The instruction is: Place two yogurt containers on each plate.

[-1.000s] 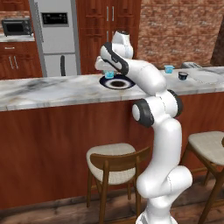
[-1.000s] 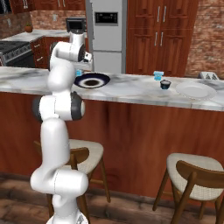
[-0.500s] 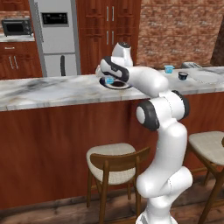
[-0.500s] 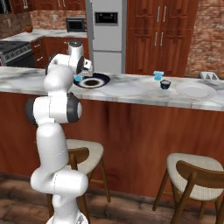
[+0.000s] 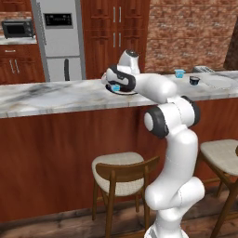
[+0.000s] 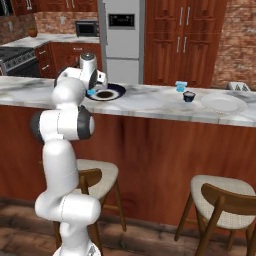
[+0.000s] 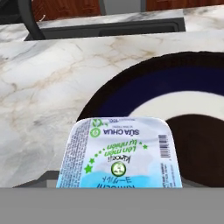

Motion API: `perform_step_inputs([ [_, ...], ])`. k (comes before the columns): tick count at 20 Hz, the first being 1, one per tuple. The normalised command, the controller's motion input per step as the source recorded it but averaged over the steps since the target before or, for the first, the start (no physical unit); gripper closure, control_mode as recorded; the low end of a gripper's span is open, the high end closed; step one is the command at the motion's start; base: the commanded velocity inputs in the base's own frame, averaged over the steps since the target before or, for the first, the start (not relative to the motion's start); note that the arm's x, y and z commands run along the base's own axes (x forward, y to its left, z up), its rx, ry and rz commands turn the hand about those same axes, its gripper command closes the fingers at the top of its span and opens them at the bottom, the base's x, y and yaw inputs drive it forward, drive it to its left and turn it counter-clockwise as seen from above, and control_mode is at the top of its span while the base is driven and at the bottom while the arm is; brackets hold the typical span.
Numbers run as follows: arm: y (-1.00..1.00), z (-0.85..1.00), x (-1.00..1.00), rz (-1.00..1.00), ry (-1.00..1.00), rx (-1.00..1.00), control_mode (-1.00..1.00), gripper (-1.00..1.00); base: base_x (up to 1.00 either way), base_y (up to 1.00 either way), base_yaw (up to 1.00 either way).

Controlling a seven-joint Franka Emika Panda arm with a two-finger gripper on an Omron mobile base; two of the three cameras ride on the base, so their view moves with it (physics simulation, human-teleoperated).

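Note:
My gripper (image 5: 115,86) is shut on a light-blue yogurt container (image 7: 120,153), seen from above with its printed lid. It hangs low over the left rim of the dark navy plate (image 7: 144,89), which lies on the marble counter. I cannot tell whether the container touches the plate. From the right base camera the held container (image 6: 91,92) sits at the left edge of that plate (image 6: 118,90). A second yogurt container (image 5: 179,73) (image 6: 180,86) stands farther right on the counter. The pale plate (image 5: 219,83) (image 6: 223,103) lies at the right end.
A small black round cup (image 5: 194,80) (image 6: 188,96) stands between the second container and the pale plate. Wooden stools (image 5: 122,174) (image 6: 220,200) stand under the counter's front. A dark sink recess (image 7: 109,26) lies beyond the dark plate. The fridge (image 5: 58,39) stands behind.
The hand has come down towards the counter with the yogurt container, from above the dark plate to low over its left rim. The other things stay put.

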Motion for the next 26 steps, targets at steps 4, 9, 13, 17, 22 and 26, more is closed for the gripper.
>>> perform_step_inputs([
  [4, 0.0, -0.03, 0.18, 0.0, -0.02, 0.0, -1.0, -1.0, 0.0, 0.0, 0.0],
  [9, 0.0, 0.0, 0.01, 0.0, 0.0, 0.0, -1.0, -1.0, 0.0, 0.0, 0.0],
  [13, -0.01, 0.0, 0.0, 0.0, 0.0, 0.0, -1.0, -1.0, 0.0, 0.0, 0.0],
  [17, -0.07, 0.03, 0.0, 0.0, 0.0, 0.0, -1.0, -1.0, 0.0, 0.0, 0.0],
  [22, -0.24, 0.27, 0.0, 0.0, 0.0, 0.0, -1.0, -1.0, 0.0, 0.0, 0.0],
  [26, -0.63, 0.29, 0.0, -0.02, 0.0, 0.0, -1.0, -1.0, 0.0, 0.0, 0.0],
])
